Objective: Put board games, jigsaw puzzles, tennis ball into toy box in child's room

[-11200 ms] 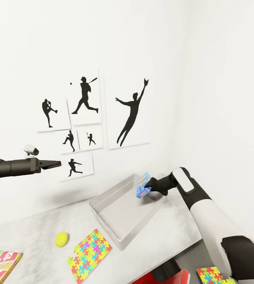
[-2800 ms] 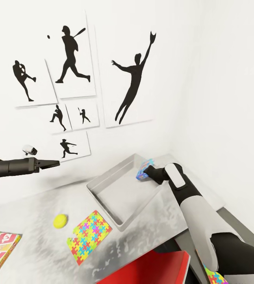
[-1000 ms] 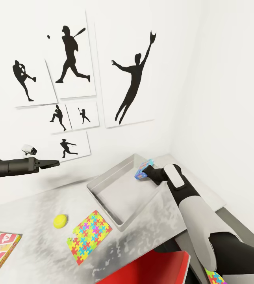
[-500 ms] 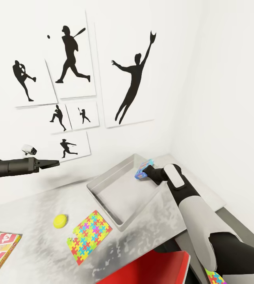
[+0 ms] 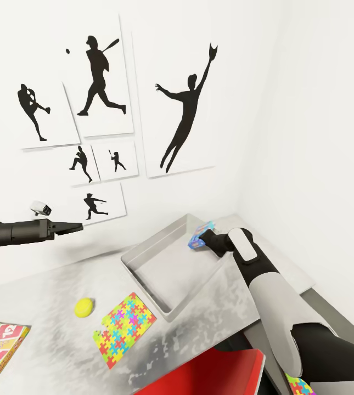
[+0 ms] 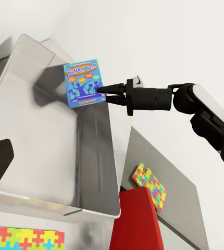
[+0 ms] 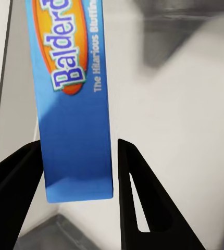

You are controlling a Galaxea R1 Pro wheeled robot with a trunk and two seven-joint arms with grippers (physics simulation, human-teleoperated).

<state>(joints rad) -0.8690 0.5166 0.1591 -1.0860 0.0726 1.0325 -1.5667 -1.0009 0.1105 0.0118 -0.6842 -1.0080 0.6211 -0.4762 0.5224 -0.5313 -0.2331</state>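
One board game [image 6: 83, 84] | between right gripper [image 6: 102, 94] tips, gap showing, grip unclear | over toy box [image 5: 144, 277]

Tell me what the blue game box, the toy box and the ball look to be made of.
The blue board game: printed glossy cardboard by its thin flat faces and lettering. The toy box: smooth grey plastic or metal; its walls show a soft sheen, so either fits. The tennis ball: matte yellow-green, likely felt, though no fuzz shows.

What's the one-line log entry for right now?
right claw: parted around board game | over toy box | left claw: open, idle | tennis ball: on table
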